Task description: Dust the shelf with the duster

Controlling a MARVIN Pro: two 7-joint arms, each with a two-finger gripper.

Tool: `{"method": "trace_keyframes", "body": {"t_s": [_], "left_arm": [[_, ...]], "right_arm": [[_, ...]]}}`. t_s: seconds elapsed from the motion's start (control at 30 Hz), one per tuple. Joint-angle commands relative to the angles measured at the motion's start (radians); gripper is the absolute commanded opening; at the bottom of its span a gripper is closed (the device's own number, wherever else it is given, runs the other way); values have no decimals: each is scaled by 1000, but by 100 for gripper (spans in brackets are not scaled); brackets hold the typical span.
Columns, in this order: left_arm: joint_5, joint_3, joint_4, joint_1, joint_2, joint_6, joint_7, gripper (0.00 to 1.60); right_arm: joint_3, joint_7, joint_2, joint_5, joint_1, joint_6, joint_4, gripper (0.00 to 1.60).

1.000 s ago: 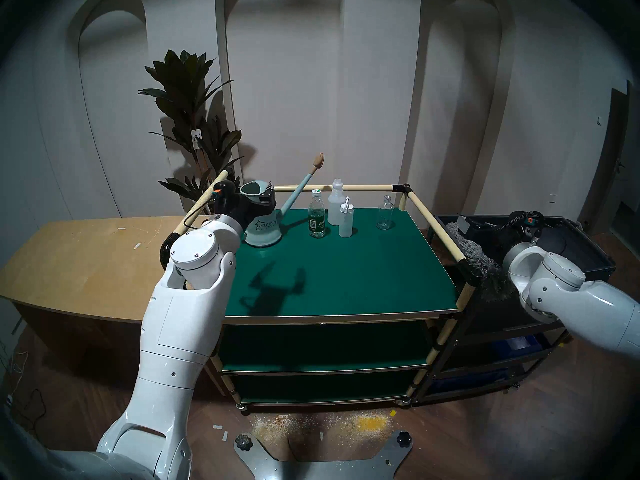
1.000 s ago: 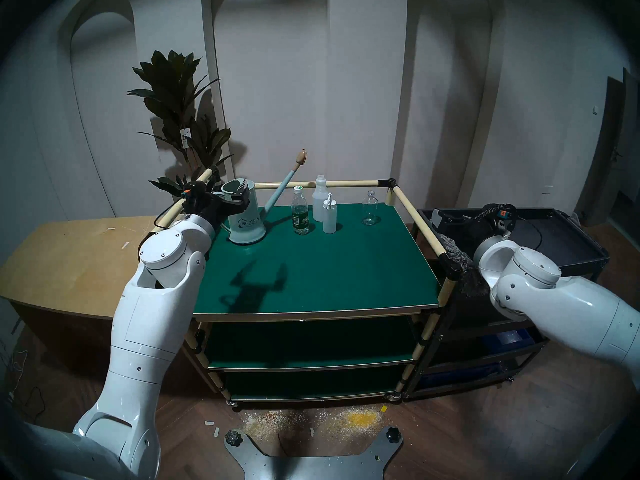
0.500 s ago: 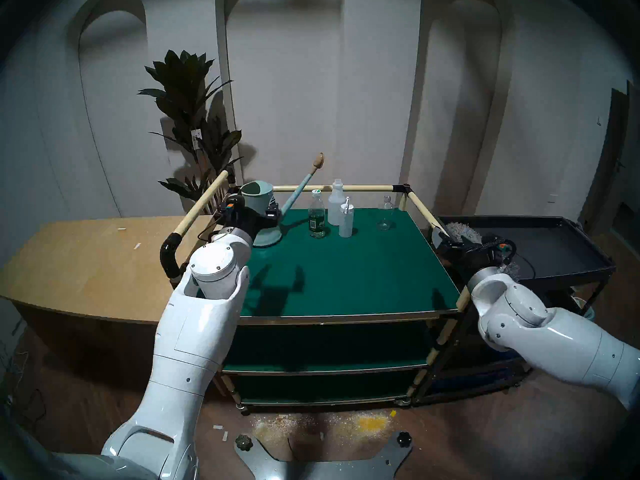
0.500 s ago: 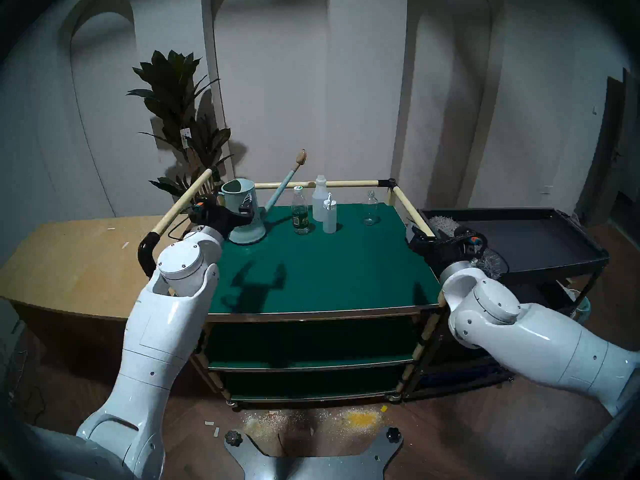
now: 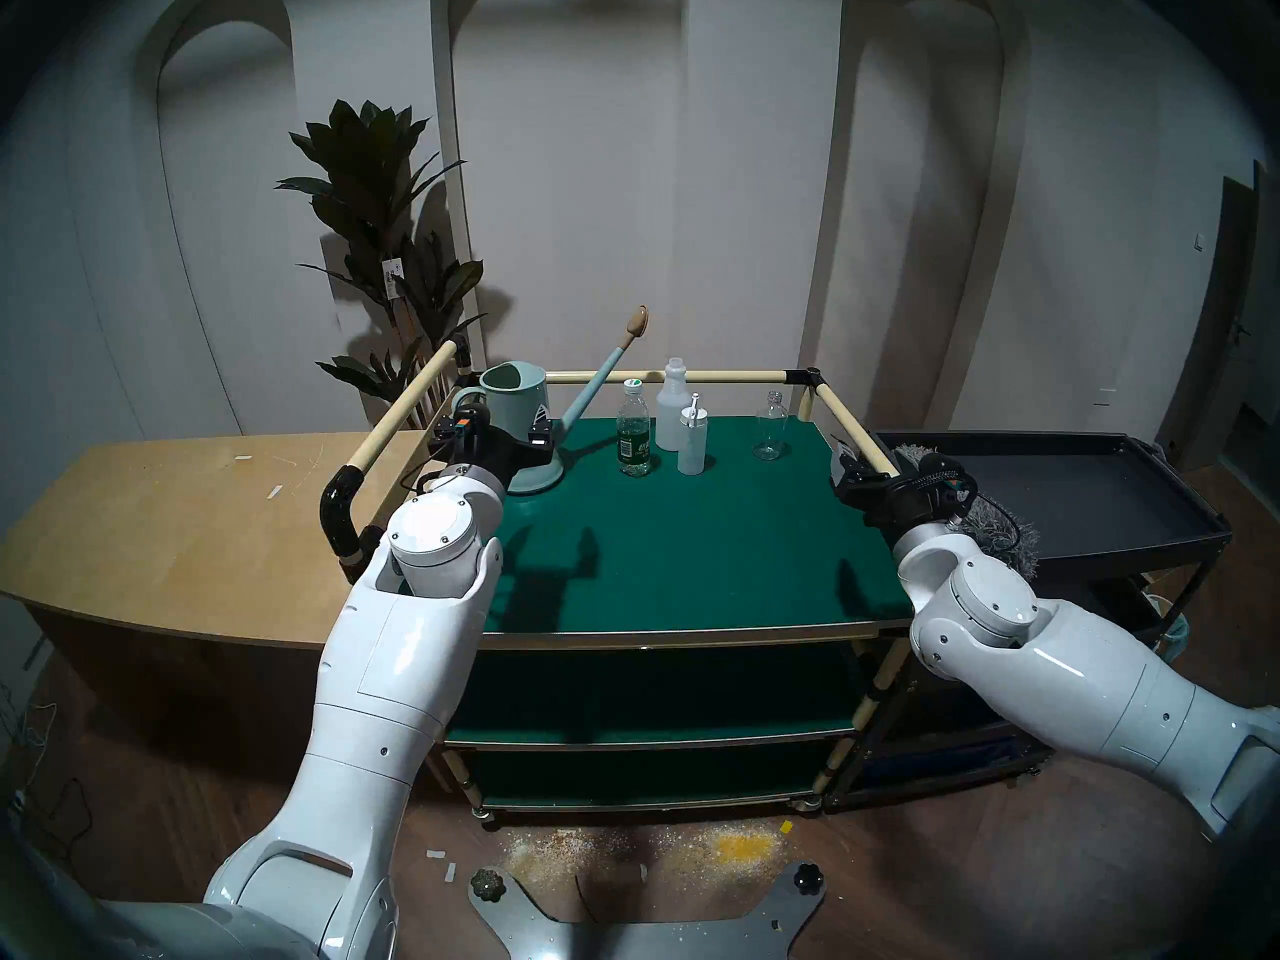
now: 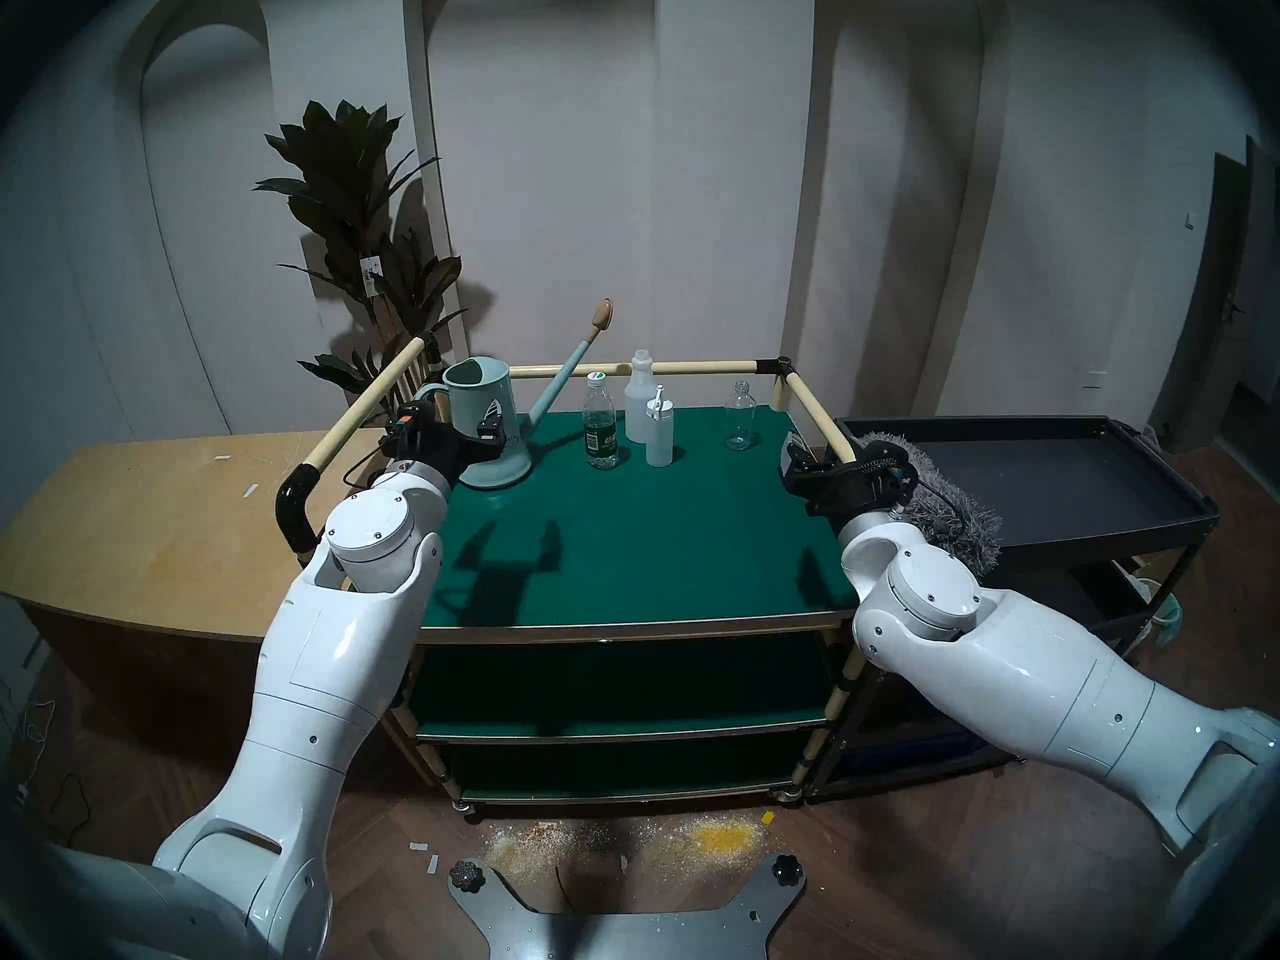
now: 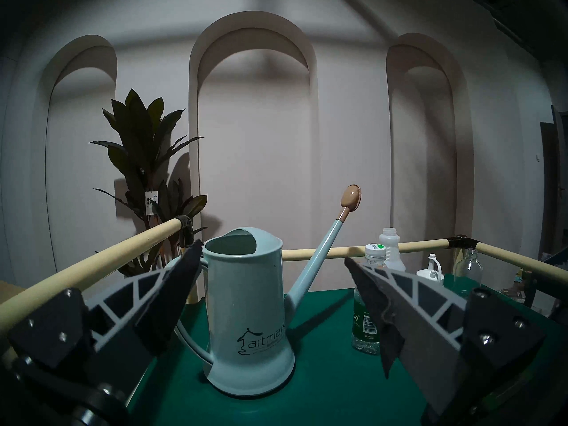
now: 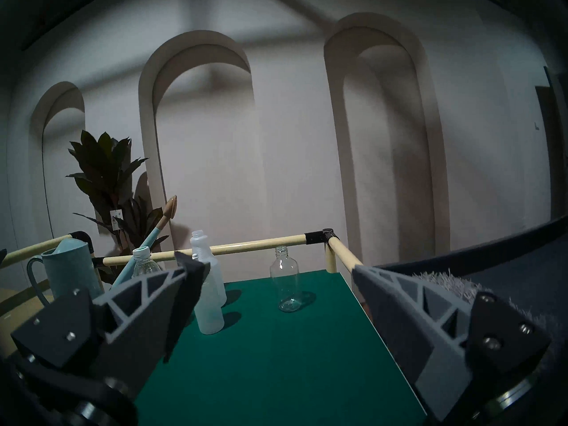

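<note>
A: Your left gripper (image 7: 272,262) is spread wide and empty, level with the watering can (image 7: 249,317). The can stands ahead of the two fingertips (image 7: 172,296), though I can't tell whether either one touches it.

B: And your right gripper (image 8: 276,281)?

A: Wide apart too, nothing in it. It hangs over the right edge of the shelf (image 5: 692,543), one finger (image 8: 396,311) out past the side rail (image 5: 855,433).

B: Where's the duster (image 5: 1004,532)?

A: Lying on the black cart (image 5: 1136,494) just right of the shelf, fluffy grey head close behind your right wrist. No finger is on it.

B: What's on your top board?

A: Can at the back left, then a green-label bottle (image 5: 634,429), two white bottles (image 5: 682,422) and a clear glass bottle (image 5: 770,426) along the back.
</note>
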Motion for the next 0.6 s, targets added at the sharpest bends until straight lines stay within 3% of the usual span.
{"method": "trace_keyframes", "body": {"t_s": [0.0,0.3,0.57], "left_arm": [[-4,-3,3,-29,1,-16,-10,160],[-8,-10,24,-20,1,-26,-26,160],[-5,-12,38,-20,0,-36,-35,160]], "right_arm": [[-14,32,-117,-146,115,84,52,160],[-60,44,-218,-267,201,155,180,160],[-100,34,-299,-296,264,146,295,160]]}}
